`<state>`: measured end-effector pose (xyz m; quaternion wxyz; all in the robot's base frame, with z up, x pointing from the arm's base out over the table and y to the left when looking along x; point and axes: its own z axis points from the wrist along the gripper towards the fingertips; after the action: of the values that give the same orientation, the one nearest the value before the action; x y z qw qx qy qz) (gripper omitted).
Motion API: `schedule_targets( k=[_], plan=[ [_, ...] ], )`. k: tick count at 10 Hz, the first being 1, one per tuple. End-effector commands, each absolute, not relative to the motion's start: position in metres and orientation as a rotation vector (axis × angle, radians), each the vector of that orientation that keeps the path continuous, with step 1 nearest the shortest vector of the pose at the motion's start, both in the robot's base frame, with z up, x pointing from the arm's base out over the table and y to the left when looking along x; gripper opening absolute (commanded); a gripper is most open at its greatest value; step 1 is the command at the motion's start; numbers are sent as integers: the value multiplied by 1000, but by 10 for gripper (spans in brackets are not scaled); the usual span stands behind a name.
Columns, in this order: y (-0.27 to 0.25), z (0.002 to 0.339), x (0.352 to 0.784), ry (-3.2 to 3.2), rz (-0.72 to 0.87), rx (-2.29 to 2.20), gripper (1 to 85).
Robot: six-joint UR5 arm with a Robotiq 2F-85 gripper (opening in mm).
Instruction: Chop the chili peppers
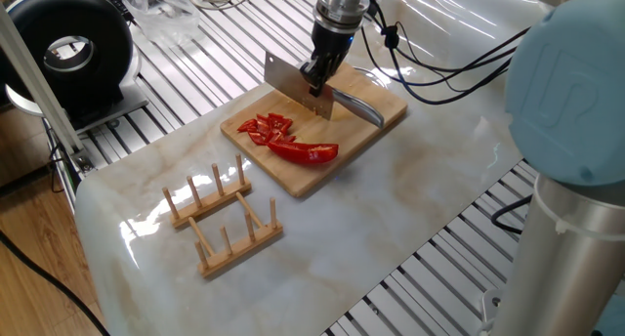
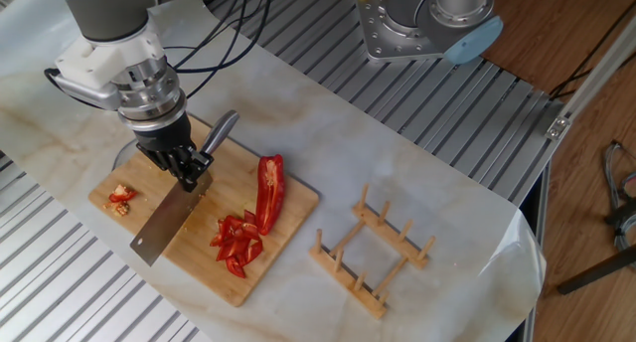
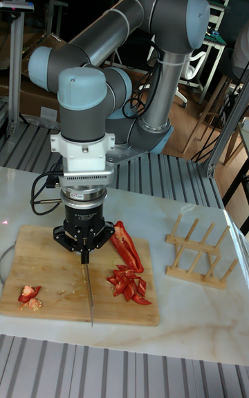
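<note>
Bamboo board point(image 2: 283, 198): chili peppers point(image 2: 248, 218) beside hand-held cleaver point(image 2: 167, 223).

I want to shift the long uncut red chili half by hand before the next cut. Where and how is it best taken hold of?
Pinch the long uncut red chili half across its wider cut end, which lies toward the wooden cutting board's far edge, coming from above on the side facing the wooden rack. Its other end tapers beside the cut red pieces, and the cleaver in the gripper hangs on the opposite side.
</note>
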<state>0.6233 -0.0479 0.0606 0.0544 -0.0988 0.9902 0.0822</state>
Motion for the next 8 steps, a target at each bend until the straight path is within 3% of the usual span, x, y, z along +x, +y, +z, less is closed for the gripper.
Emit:
schedule_targets(
  k=[1,8],
  plan=[
    [-50,62,625,3002,249,-297,13],
    [-56,62,627,3000,208,-321,13]
  ],
)
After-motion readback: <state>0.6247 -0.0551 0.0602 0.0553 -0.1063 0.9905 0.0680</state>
